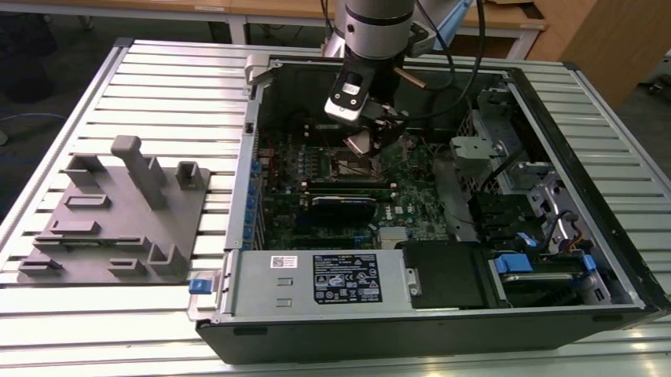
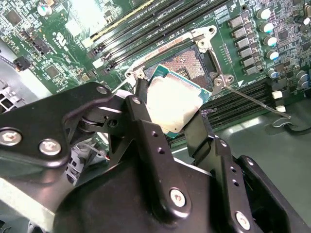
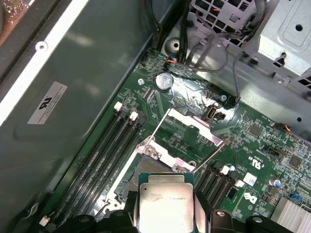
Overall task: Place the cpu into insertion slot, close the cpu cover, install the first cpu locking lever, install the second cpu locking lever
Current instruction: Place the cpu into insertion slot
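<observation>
Second wrist view has my gripper (image 2: pixel 171 112) clamped on the cpu (image 2: pixel 177 97) (silver top up, tilted), and I hold it over the insertion slot (image 2: pixel 188 59).

The computer case (image 1: pixel 419 330) lies on the table (image 1: pixel 157 78), open side up. A fixture plate (image 1: pixel 105 228) lies on the table just beside the case, at the exterior view's left. Inside the case, the motherboard (image 1: pixel 314 208) covers the floor; the power supply (image 1: pixel 314 279) sits along the wall nearest the exterior camera, and the drive cage (image 1: pixel 504 181) at the exterior view's right. On the motherboard, the insertion slot (image 3: pixel 125 187) lies between two banks of memory slots (image 3: pixel 97 155). The cpu cover (image 3: pixel 192 127) stands open at one edge of the slot. The cpu (image 3: pixel 165 208), between the fingers of the tool (image 1: pixel 369 138), is over the slot.
</observation>
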`<state>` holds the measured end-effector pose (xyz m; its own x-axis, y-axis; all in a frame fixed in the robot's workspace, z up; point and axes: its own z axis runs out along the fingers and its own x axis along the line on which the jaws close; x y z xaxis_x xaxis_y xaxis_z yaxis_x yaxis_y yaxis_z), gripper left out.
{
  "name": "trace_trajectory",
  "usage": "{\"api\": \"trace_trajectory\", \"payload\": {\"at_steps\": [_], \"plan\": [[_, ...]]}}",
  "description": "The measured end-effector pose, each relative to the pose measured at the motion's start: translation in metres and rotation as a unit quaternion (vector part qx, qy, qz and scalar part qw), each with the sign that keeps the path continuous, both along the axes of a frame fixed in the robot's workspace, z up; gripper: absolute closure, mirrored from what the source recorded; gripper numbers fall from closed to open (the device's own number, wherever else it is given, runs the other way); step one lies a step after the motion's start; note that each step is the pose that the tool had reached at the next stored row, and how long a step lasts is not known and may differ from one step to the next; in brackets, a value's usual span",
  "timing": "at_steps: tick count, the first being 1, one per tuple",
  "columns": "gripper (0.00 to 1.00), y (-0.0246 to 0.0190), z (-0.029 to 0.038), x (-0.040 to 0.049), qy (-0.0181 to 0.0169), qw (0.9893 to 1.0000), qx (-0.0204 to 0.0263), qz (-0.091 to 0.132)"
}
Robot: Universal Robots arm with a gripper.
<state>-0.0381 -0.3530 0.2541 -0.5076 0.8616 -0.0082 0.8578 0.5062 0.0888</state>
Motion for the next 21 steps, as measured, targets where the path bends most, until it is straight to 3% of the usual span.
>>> {"api": "trace_trajectory", "payload": {"at_steps": [6, 12, 21], "plan": [[0.46, 0.0, -0.0001, 0.0, 0.0, 1.0, 0.0, -0.006], [0.46, 0.0, -0.0003, 0.0, 0.0, 0.9995, 0.0, -0.032], [0.46, 0.0, -0.0004, 0.0, 0.0, 0.9993, 0.0, -0.037]]}}
